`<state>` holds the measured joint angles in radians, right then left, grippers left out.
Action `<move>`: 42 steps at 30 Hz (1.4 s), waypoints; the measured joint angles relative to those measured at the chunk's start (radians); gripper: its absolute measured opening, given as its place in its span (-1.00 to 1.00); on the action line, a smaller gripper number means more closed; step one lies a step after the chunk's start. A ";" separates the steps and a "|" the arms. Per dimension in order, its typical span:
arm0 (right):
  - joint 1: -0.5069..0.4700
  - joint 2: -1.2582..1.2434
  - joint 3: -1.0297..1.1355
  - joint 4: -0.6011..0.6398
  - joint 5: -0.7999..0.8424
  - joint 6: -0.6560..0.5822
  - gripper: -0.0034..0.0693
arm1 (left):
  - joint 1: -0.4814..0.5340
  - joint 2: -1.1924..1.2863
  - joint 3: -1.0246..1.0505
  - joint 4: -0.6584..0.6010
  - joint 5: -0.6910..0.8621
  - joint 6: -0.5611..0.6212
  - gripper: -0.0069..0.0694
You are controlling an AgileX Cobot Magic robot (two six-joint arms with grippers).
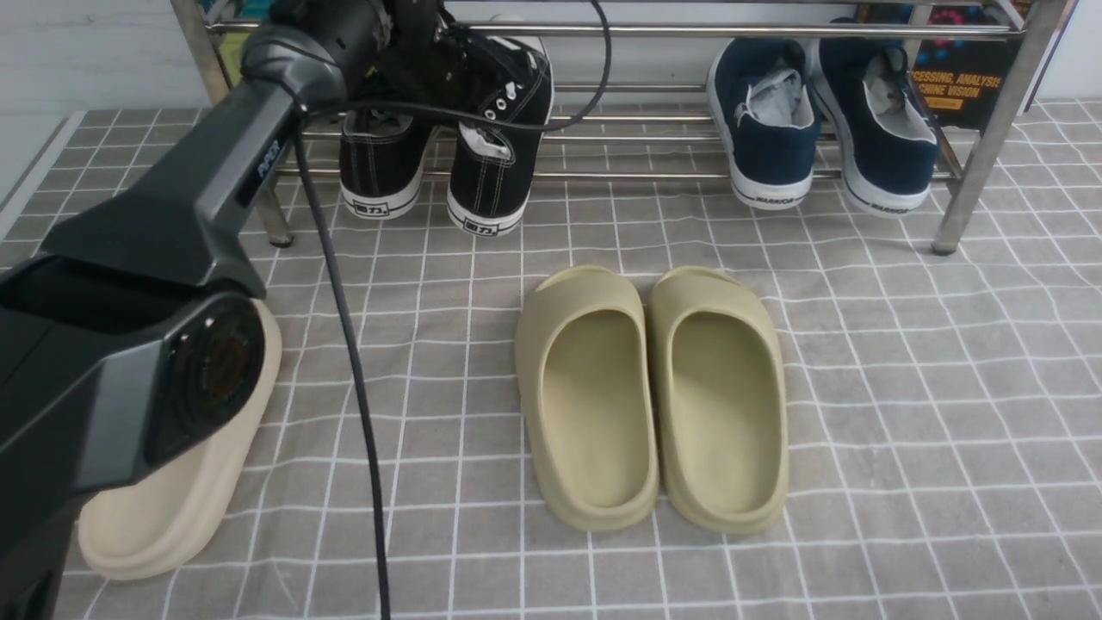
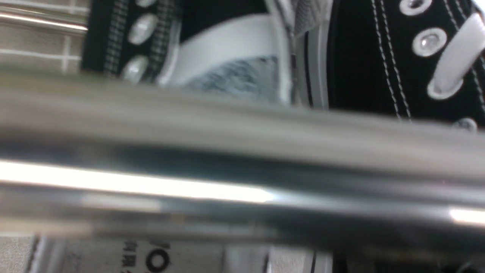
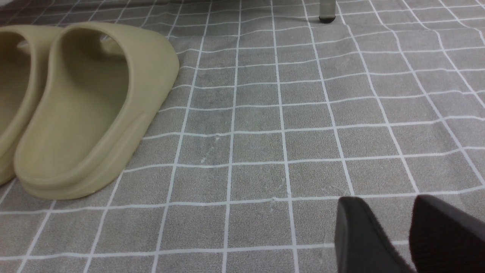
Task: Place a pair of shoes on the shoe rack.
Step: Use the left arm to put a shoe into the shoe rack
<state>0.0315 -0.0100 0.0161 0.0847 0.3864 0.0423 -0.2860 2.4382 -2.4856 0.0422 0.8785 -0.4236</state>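
Front view: my left arm [image 1: 215, 181] reaches forward to the shoe rack [image 1: 990, 129], left claw [image 1: 422, 39] mostly hidden at the black sneakers [image 1: 495, 129] on its lower rods [image 1: 654, 175]; grip unreadable. Left wrist view: rack rod [image 2: 242, 182] close, sneakers behind. Right wrist view: right claw [image 3: 390, 206] low over cloth [image 3: 265, 113], empty, closure unclear.

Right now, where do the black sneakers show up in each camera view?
Front view: black sneakers on the shoe rack, toward its left end, heels toward the camera.
Left wrist view: black sneakers close up, beyond a blurred rack rod.
Right wrist view: not in it.
Shared landmark: the shoe rack; right wrist shows only a leg's foot.
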 joint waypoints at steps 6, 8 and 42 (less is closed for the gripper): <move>0.000 0.000 0.000 0.000 0.000 0.000 -0.25 | 0.000 0.015 -0.004 0.032 -0.034 -0.016 -0.61; 0.000 0.000 0.000 0.000 0.000 0.000 -0.25 | 0.000 0.015 -0.007 0.033 -0.044 -0.017 -0.37; 0.000 0.000 0.000 0.000 0.000 0.000 -0.25 | 0.008 -0.031 -0.018 -0.125 0.327 0.123 -0.85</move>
<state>0.0315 -0.0100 0.0161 0.0847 0.3864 0.0423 -0.2783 2.4075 -2.5031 -0.0831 1.2057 -0.3011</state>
